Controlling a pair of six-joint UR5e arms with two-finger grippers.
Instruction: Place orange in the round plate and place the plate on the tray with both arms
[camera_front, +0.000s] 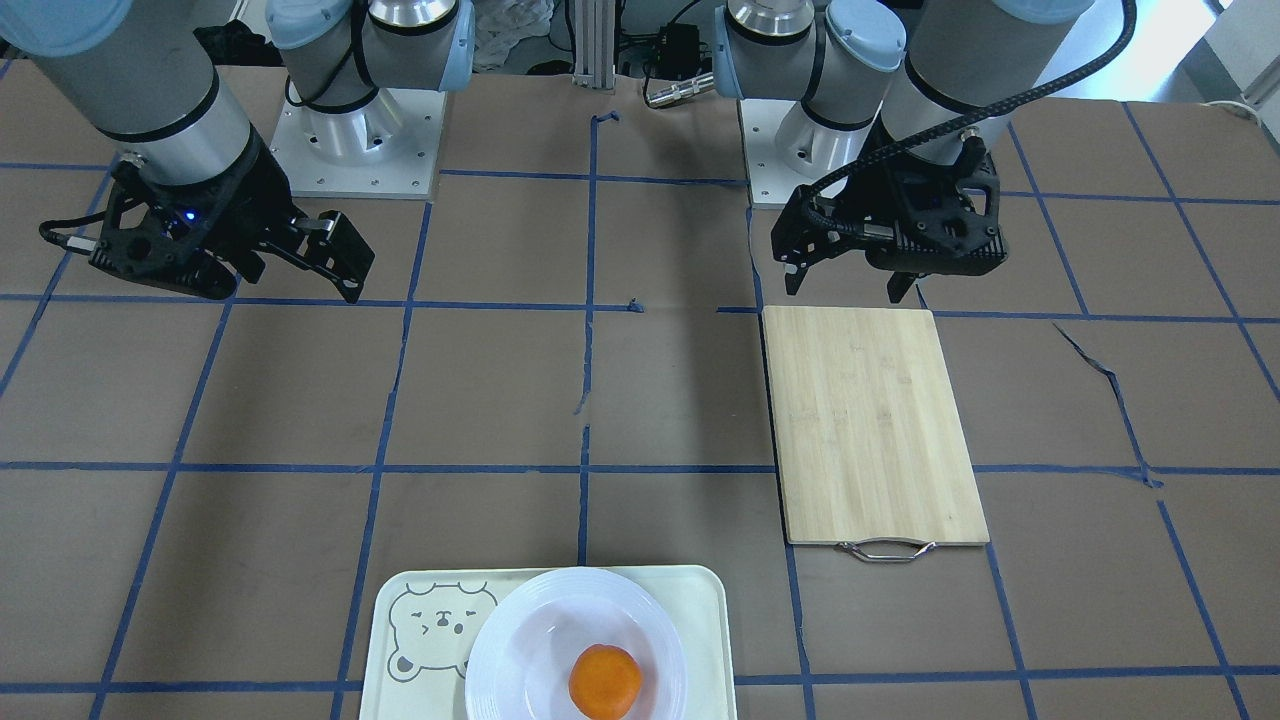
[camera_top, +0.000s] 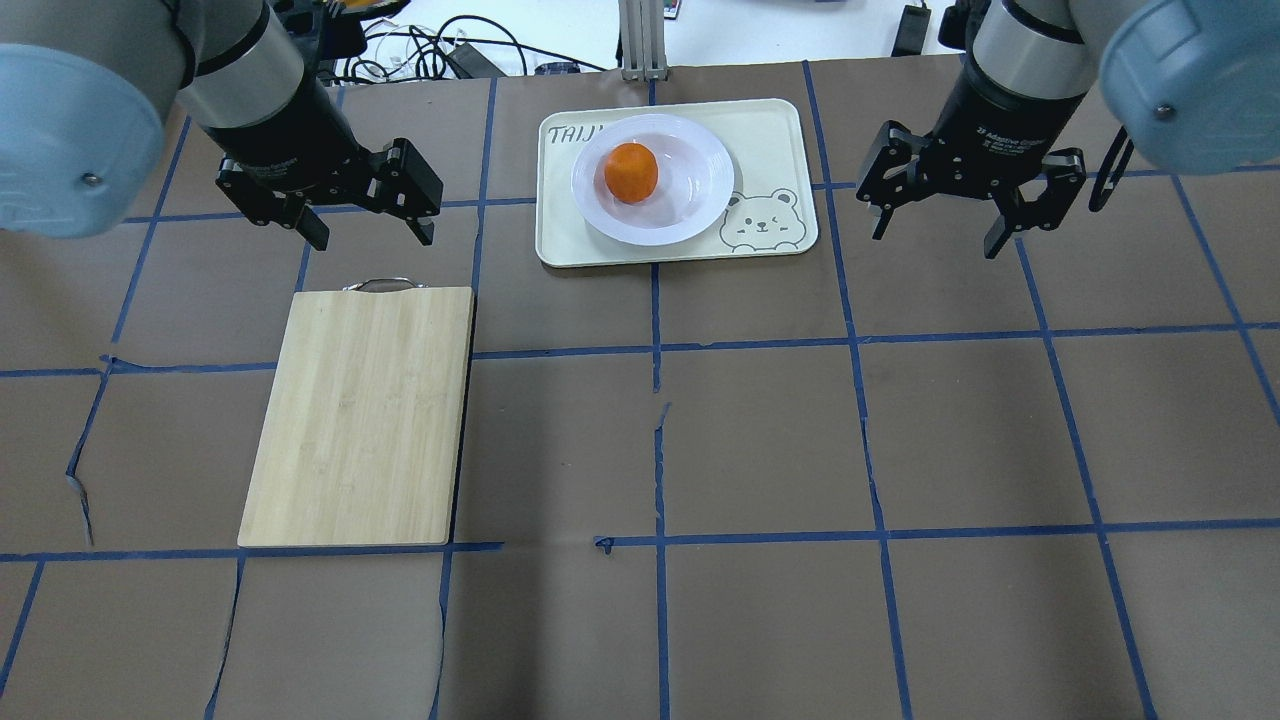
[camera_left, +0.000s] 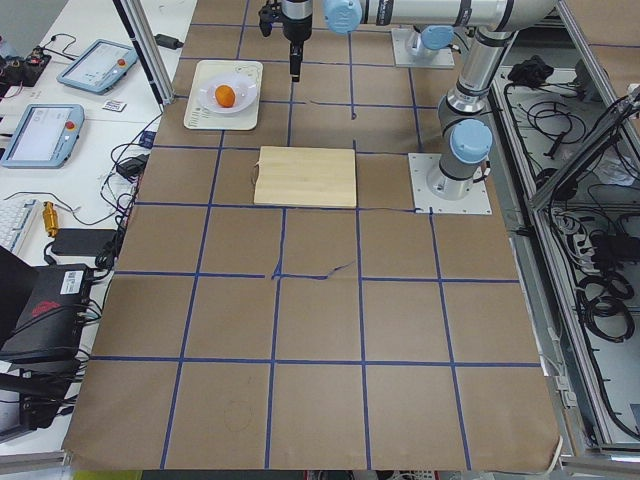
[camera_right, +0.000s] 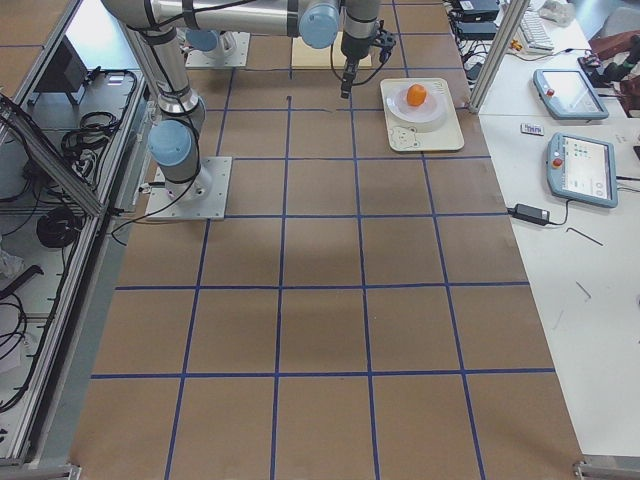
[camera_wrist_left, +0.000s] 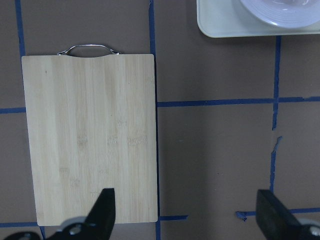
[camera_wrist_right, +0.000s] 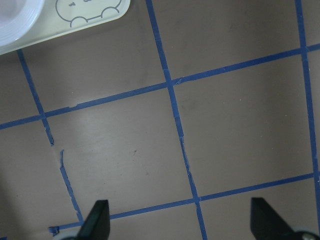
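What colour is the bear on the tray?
Grey outline bear, cream tray; overhead view shows it best.

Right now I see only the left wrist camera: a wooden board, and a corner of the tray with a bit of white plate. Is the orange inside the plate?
Observer: Yes, the orange lies in the round plate, a little off centre.
Operator: Is the plate fully set down?
Observer: Yes, the whole plate rests on the tray, inside its rim.
Operator: And the other arm?
Observer: The right claw hangs open and empty, apart from the tray.
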